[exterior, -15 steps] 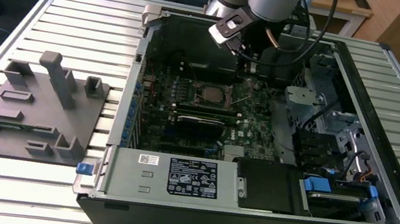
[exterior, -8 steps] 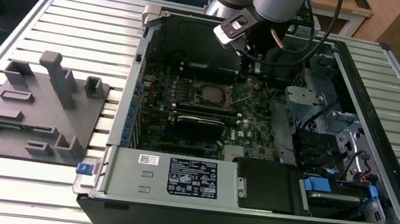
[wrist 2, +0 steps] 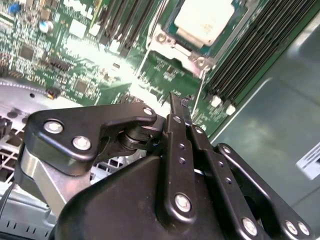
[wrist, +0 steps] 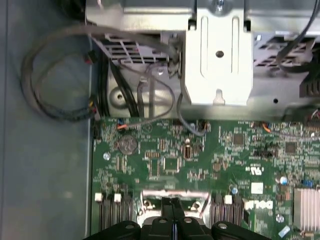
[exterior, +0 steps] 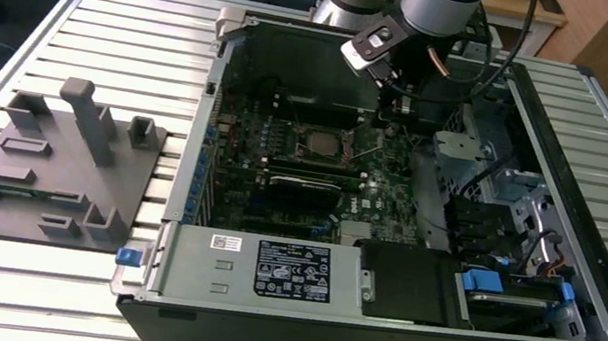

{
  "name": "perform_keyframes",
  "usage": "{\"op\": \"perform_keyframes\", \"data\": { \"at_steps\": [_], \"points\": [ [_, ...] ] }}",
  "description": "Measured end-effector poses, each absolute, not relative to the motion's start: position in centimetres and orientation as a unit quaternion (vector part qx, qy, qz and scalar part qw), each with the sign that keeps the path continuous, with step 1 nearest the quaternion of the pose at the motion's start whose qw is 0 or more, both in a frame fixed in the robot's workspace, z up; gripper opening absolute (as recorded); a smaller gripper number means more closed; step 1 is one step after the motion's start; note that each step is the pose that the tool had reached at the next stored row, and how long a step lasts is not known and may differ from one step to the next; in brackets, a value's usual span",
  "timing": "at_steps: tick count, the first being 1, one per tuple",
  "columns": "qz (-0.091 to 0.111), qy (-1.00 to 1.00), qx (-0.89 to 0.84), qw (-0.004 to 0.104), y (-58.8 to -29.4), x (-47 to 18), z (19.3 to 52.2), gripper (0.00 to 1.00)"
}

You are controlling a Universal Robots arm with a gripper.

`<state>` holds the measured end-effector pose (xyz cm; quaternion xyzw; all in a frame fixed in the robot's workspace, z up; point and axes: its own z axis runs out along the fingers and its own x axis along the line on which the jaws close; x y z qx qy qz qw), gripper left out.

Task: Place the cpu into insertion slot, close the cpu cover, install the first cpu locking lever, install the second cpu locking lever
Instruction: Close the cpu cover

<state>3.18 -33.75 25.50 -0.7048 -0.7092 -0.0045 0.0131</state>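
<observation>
In the exterior view you see the open computer case (exterior: pixel 195 164) lying on the slatted table (exterior: pixel 25 292), with a grey fixture (exterior: pixel 51 189) well apart on the exterior view's left. Your gripper (exterior: pixel 395 103) hangs over the far part of the circuit board (exterior: pixel 390 192), just beyond the insertion slot (exterior: pixel 300 131) and towards the exterior view's right of it. The cpu (exterior: pixel 317 144) lies inside that slot. The power supply (exterior: pixel 266 268) sits at the near edge of the case.

In the second wrist view the gripper's fingers (wrist 2: pixel 172 130) are pressed together, with no gap you can see, and nothing shows pinched between them. Their tips stand above bare green board, near the slot but apart from it. The cpu, pale metal top upward, is seated in the socket, and the cpu cover (wrist 2: pixel 172 42) lies flat around it as a silvery frame. A thin locking lever (wrist 2: pixel 199 92) runs out from the slot's corner and passes just beside the fingertips; you cannot tell whether it touches them. Memory slots (wrist 2: pixel 250 50) flank the socket.

In the first wrist view the fingertips meet along one thin line over the slot's silvery edge. Beyond the board are a metal bracket (wrist: pixel 217 55) and looped cables (wrist: pixel 45 95).
</observation>
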Motion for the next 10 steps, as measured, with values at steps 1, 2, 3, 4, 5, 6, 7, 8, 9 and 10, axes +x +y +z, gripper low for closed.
{"op": "perform_keyframes", "data": {
  "at_steps": [1, 2, 3, 4, 5, 6, 7, 8, 9, 10],
  "points": [
    [-0.005, -0.709, -0.705, 0.013, -33.7, 3.4, 25.5, 0.10],
    [-0.005, -0.709, -0.705, 0.013, -33.7, 3.6, 25.5, 0.10],
    [-0.005, -0.709, -0.705, 0.013, -33.7, 3.8, 25.5, 0.10],
    [-0.005, -0.709, -0.705, 0.013, -33.7, 4.0, 25.5, 0.10],
    [-0.005, -0.709, -0.705, 0.013, -33.7, 4.3, 25.5, 0.10],
    [-0.005, -0.709, -0.705, 0.013, -33.7, 4.5, 25.5, 0.10],
    [-0.005, -0.709, -0.705, 0.013, -33.7, 4.7, 25.5, 0.10],
    [-0.005, -0.709, -0.705, 0.013, -33.7, 4.9, 25.5, 0.10],
    [-0.005, -0.709, -0.705, 0.013, -33.7, 5.1, 25.5, 0.10],
    [-0.005, -0.709, -0.705, 0.013, -33.6, 5.3, 25.5, 0.10]
  ]
}}
